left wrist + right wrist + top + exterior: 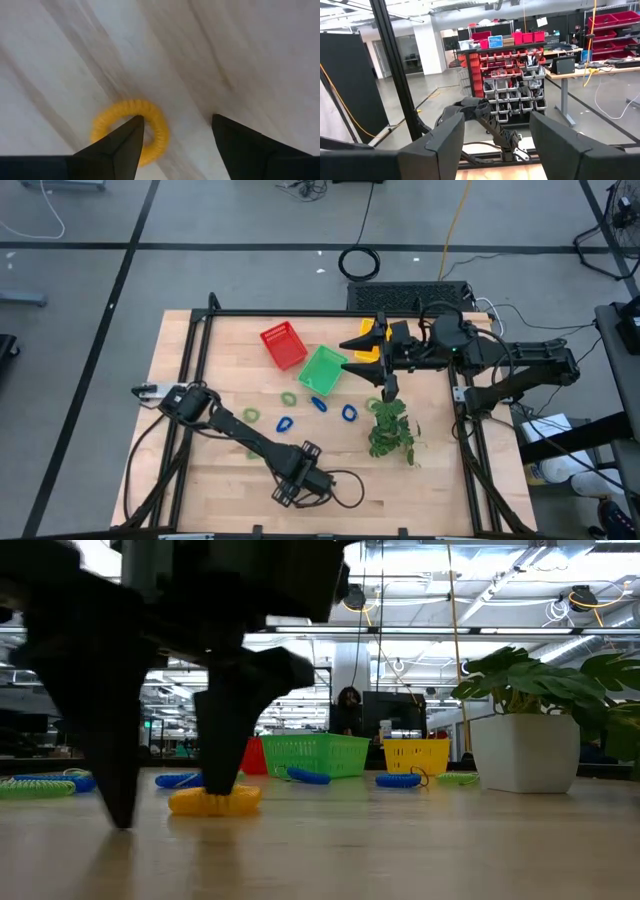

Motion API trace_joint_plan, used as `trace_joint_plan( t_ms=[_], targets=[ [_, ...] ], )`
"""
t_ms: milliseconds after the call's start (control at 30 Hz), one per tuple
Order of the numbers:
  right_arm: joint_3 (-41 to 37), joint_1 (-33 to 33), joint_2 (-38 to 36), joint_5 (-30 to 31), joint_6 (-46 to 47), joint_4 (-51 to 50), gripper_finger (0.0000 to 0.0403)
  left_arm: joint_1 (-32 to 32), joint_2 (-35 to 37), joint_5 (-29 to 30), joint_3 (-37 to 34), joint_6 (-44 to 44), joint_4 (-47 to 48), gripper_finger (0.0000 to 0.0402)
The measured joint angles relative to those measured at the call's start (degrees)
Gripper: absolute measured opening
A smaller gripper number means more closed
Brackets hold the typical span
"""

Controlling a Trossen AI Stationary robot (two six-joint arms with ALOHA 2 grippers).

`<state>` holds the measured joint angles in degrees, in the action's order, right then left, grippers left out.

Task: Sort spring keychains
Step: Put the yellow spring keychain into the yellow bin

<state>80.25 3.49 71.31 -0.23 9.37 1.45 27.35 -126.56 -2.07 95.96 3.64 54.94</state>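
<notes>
Red basket (283,345), green basket (322,369) — empty; yellow basket (417,756) — contents can't be told.

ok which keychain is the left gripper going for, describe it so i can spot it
Start at the near edge of the wooden table, away from the coloured mesh baskets, where the left gripper points down with fingers open. The small yellow-orange coiled plastic ring keychain lies flat beneath one fingertip. It is the only one on that side; the green and blue ones lie mid-table.

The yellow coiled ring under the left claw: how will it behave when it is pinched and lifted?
The yellow coiled ring looks like a thin plastic spring, so it will probably squash and flex. It seems light. With one finger of the open left claw at its loop, it may slide on the smooth table.
</notes>
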Motion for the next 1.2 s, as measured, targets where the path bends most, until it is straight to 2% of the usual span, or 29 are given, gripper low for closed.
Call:
trace_joint_plan(
  t_ms=[233,300,400,600,667,900,1200],
  targets=[
    [0.0,0.0,0.02,-0.04,0.0,0.04,0.0212,-0.52,0.02,-0.67,-0.77,-0.46,-3.4,0.0242],
    [0.0,0.0,0.02,-0.04,0.0,0.03,0.0212,-0.99,0.02,-2.05,-0.77,-1.12,-3.4,0.023],
    [0.0,0.0,0.02,-0.04,0.0,0.05,0.0212,-1.86,0.02,-4.32,-0.77,-1.09,-3.24,0.0183],
    [0.0,0.0,0.02,-0.07,0.0,0.05,0.0212,-3.08,-0.02,-5.31,-0.79,-1.17,-2.26,0.0049],
    [0.0,0.0,0.02,-0.07,0.0,0.05,0.0212,-3.35,-0.02,-5.79,-0.79,-1.26,-2.05,0.0019],
    [-0.04,0.0,-1.29,-0.02,0.0,-0.09,0.0212,-4.48,0.97,-7.55,-1.01,-0.67,0.92,0.0007],
    [-0.04,-0.12,-3.76,0.09,-1.5,-0.16,0.0212,-5.11,8.86,-5.84,-1.03,1.5,1.78,0.0005]
  ],
)
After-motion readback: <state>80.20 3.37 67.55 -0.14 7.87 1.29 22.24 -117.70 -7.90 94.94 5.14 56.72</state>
